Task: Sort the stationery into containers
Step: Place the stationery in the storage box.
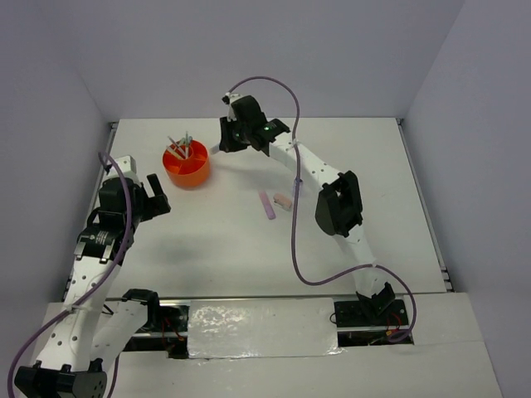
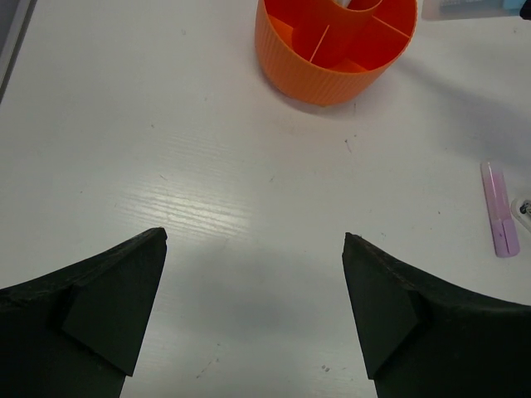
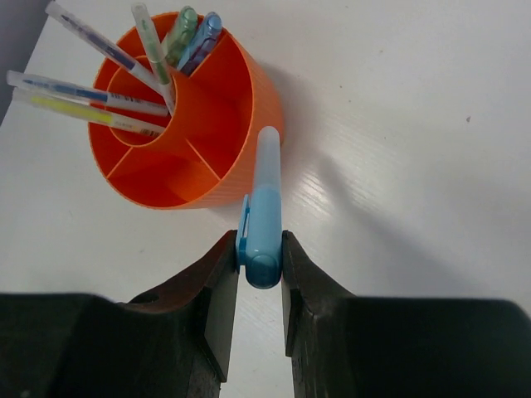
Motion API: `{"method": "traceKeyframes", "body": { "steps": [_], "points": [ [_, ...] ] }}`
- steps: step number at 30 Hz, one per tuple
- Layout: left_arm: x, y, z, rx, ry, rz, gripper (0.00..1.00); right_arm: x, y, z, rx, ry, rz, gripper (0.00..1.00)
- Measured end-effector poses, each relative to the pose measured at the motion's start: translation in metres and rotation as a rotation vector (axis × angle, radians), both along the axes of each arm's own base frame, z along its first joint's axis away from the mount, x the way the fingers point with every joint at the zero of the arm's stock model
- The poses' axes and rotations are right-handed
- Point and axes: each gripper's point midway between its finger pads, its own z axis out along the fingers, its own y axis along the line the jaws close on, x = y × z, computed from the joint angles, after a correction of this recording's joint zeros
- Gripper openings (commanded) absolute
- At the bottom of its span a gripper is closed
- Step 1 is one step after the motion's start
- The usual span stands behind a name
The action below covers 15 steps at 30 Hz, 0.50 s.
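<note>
Blocked over centre of organizer (image 3: 207, 186) by slanting pens (image 3: 91, 95); open above its near compartments and across table (image 1: 207, 249).

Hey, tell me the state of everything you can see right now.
Left gripper: open, empty
Right gripper: shut on blue marker
Blue marker: held, rear end toward organizer
Organizer: upright, partly filled
Pens: standing in centre ring
Purple marker: lying flat, unsorted
Eraser: lying beside purple marker
</note>
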Motion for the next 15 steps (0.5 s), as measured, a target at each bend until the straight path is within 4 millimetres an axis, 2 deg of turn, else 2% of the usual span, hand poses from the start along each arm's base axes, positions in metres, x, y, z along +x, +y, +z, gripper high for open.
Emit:
{"method": "traceKeyframes", "body": {
  "steps": [2,7,13,15],
  "points": [
    [0.001,-0.001,-0.002,0.001,0.007,-0.008,0.99,0.001,0.002,-0.007,-0.004,0.008,0.009,0.0],
    [0.0,-0.001,0.0,0.001,0.001,-0.012,0.99,-0.002,0.012,-0.009,0.011,-0.009,0.026,0.0],
    [0.0,-0.003,0.0,-0.004,0.002,-0.023,0.99,-0.01,0.008,-0.041,-0.052,0.006,-0.019,0.0],
    [0.0,-0.004,0.0,-0.006,0.002,-0.027,0.99,-0.013,0.006,-0.047,-0.072,0.004,-0.033,0.0]
  ]
}}
